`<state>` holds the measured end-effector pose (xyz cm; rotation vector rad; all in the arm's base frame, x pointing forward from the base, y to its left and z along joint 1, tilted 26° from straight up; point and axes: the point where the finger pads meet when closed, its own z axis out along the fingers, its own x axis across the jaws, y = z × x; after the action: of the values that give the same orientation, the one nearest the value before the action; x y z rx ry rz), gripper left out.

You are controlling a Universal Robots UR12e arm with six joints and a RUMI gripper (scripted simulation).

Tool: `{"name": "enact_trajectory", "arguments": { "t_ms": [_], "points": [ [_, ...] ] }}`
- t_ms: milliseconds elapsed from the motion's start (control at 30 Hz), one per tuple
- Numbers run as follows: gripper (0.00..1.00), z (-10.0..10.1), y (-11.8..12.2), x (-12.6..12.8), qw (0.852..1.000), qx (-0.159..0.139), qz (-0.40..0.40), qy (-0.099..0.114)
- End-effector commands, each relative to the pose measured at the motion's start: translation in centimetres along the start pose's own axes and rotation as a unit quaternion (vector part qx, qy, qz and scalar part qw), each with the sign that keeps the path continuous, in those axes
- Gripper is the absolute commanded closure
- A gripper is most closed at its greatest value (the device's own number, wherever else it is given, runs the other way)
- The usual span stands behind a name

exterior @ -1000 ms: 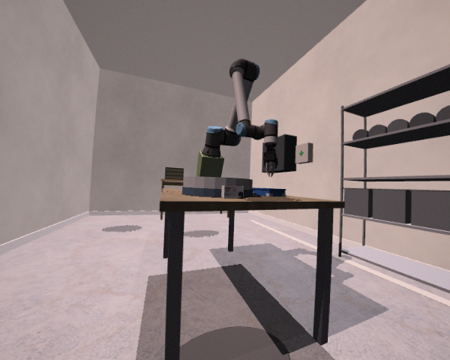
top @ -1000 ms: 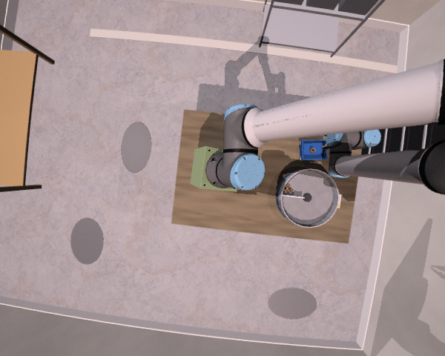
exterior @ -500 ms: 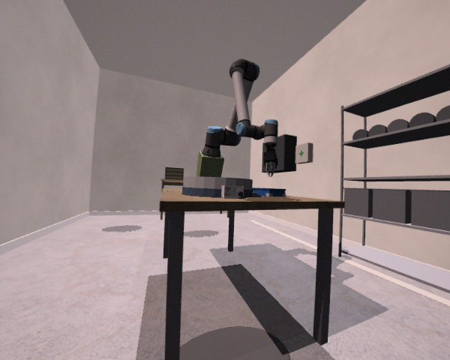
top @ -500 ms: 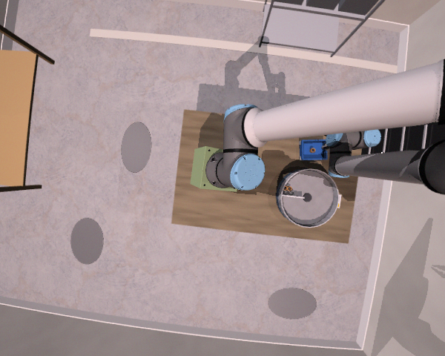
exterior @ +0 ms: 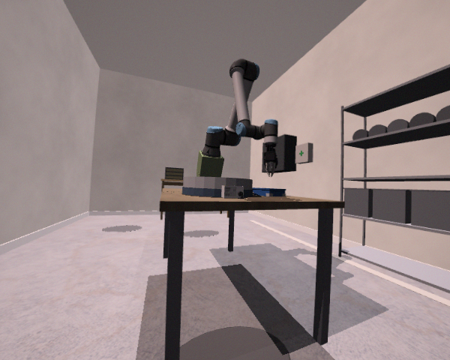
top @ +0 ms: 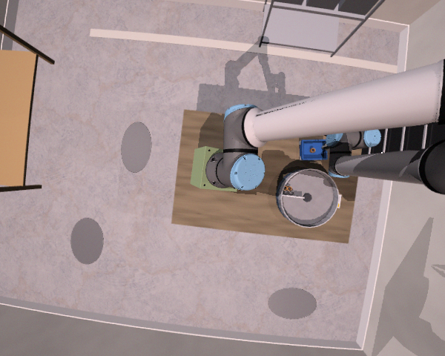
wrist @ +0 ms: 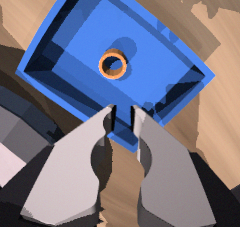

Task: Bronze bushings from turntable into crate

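The blue crate (top: 303, 154) (exterior: 274, 192) (wrist: 160, 67) stands beside the turntable. One bronze bushing (top: 313, 150) (wrist: 112, 64) stands upright on its floor near the middle. My gripper (top: 324, 147) (exterior: 270, 175) (wrist: 123, 107) is shut except for a narrow gap, with nothing between the fingertips. It points down above the crate, over its edge in the wrist view. The round grey turntable (top: 318, 211) (exterior: 217, 182) (wrist: 17, 129) carries a small cluster of orange-brown bushings (top: 288, 188) near its rim. Steel bushings cannot be made out there.
A thin white bar (top: 294, 196) reaches from the turntable's rim towards its hub, beside the cluster. The turntable's raised wall stands close to the crate. A grey control box (exterior: 232, 191) is on its side. The green robot base (top: 199, 168) (exterior: 210, 164) stands at the table's other end.
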<state>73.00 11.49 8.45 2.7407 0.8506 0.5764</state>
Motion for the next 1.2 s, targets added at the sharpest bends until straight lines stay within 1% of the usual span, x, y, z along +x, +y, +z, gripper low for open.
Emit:
{"name": "enact_trajectory", "arguments": {
  "t_ms": [0, 600, 800, 900, 967, 1067, 1167],
  "points": [
    [0.94, -0.1, 0.0, 0.1, 1.000, 0.000, 0.000, 0.001],
    [0.94, -0.1, 0.0, 0.0, 1.000, 0.000, 0.000, 0.001],
    [0.94, 0.0, 0.2, -0.5, 1.000, 0.000, 0.000, 0.000],
    [0.94, 0.0, 0.7, -1.9, 1.000, 0.000, 0.000, 0.000],
    [0.94, 0.0, 1.2, -3.5, 1.000, 0.000, 0.000, 0.000],
    [0.94, 0.0, 2.2, -6.7, 1.000, 0.000, 0.000, 0.000],
    [0.94, 0.0, 3.4, -10.5, 1.000, 0.000, 0.000, 0.000]
  ]
}}
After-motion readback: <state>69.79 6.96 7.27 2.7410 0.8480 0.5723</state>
